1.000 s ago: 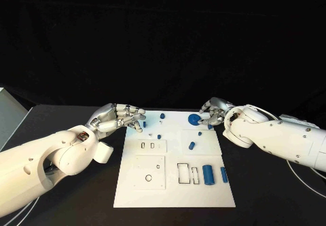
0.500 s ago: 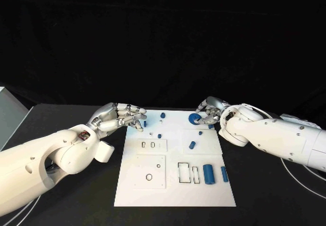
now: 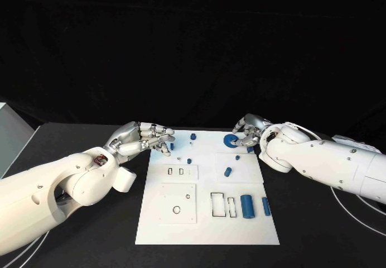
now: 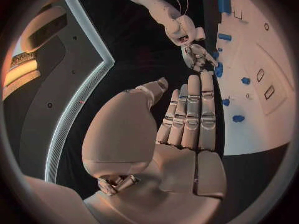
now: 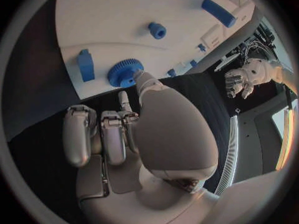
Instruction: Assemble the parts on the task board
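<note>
Setting: a black table (image 3: 88, 245) against a dark backdrop, with the flat white rectangular task board (image 3: 205, 229) lying in the middle of it.

Change: over the last second the right arm has slid a little further in over the board's far right corner, while the left arm has barely moved. (The board and its loose pieces lie where they lay.) I read this as the right hand settling on its pick, nothing yet lifted or seated.

Right hand: the silver right hand (image 3: 249, 133) has its thumb and one fingertip (image 5: 138, 76) at the round blue toothed gear (image 5: 124, 72); the other fingers are curled back, clear of the board. It has closed, most likely on the gear.

Gear: flat on the board at its far right corner, just ahead of the right hand, with a small blue block (image 5: 86, 64) just beside it.

Left hand: the silver left hand (image 3: 145, 139) hangs at the board's far left edge with its fingers close together and nothing in them. A small blue peg (image 3: 170, 147) lies just beside its fingertips; I cannot tell whether they touch.

Further out: two blue cylinders (image 3: 246, 206) lie on their sides near the board's near right side, well apart from both hands, beside open rectangular slots (image 3: 216, 204).
</note>
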